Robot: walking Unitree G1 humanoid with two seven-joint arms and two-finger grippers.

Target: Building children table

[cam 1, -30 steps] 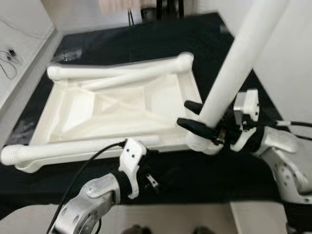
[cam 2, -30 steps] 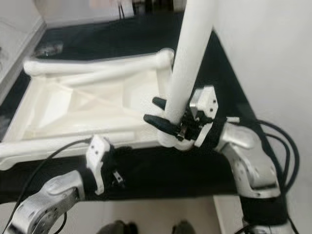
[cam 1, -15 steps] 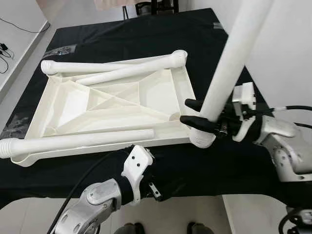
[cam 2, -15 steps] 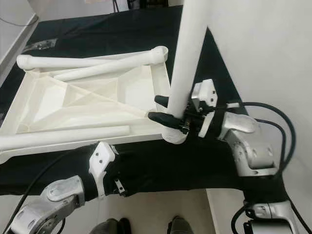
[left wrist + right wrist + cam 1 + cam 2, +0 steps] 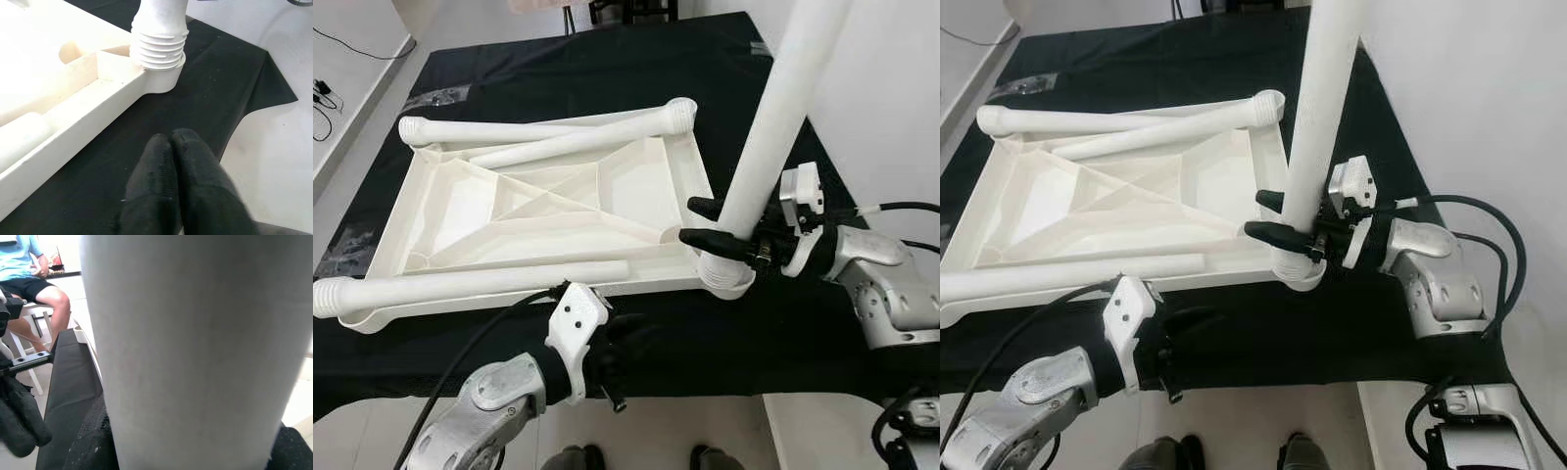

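Clamping the upright leg, right gripper (left gripper pinched empty).

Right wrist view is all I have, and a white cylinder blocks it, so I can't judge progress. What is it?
Observer: A table leg, upright, clamped by the right tool.
Operator: Where does its lower end sit?
Observer: In the corner socket of the upturned white tabletop; its threaded ribs are partly exposed.
Operator: And the left tool?
Observer: The left tool is shut, hovering over the black cloth near that corner.
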